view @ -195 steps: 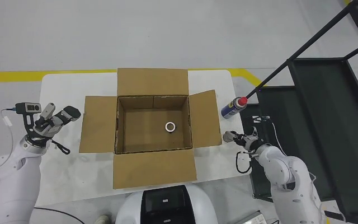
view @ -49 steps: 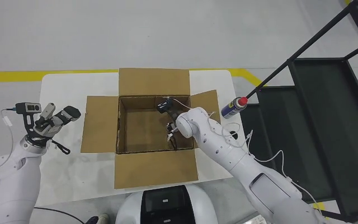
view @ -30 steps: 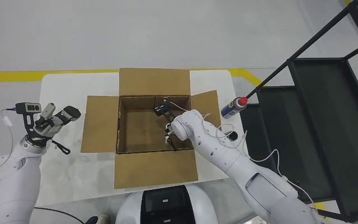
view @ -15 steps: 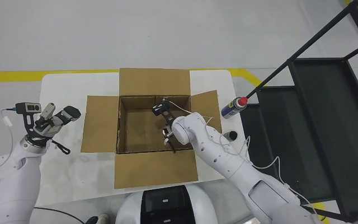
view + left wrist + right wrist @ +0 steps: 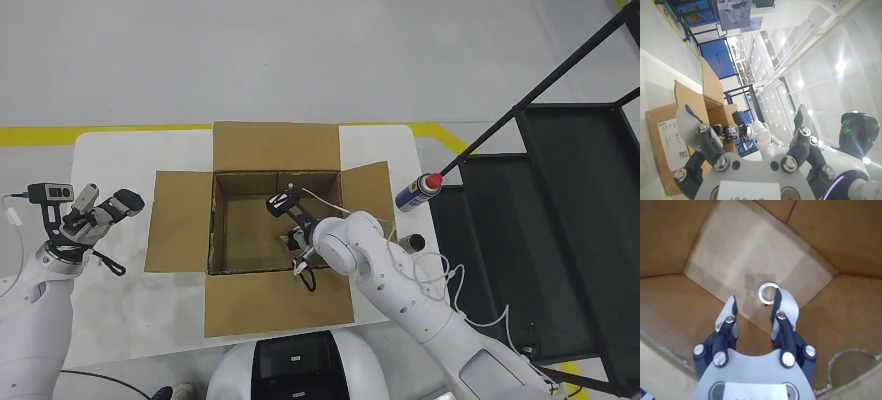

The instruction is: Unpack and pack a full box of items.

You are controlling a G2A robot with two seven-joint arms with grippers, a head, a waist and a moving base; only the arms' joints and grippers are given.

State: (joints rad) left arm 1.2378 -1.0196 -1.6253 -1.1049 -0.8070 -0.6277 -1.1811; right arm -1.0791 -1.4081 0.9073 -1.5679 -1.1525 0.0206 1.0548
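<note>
Inside the box (image 5: 677,237), on its floor, a metal ring (image 5: 761,292) lies just past the right gripper's (image 5: 755,295) parted fingers (image 5: 787,306), overlapped by one fingertip.

the white tabletop (image 5: 110,300) carries an open cardboard box (image 5: 180,235) at its middle, flaps opened out on all four sides. near the right edge rests a blue spray can (image 5: 417,191) with a red cap. just beside the box's right flap sits a small dark round thing (image 5: 412,242), possibly a roll.
</note>
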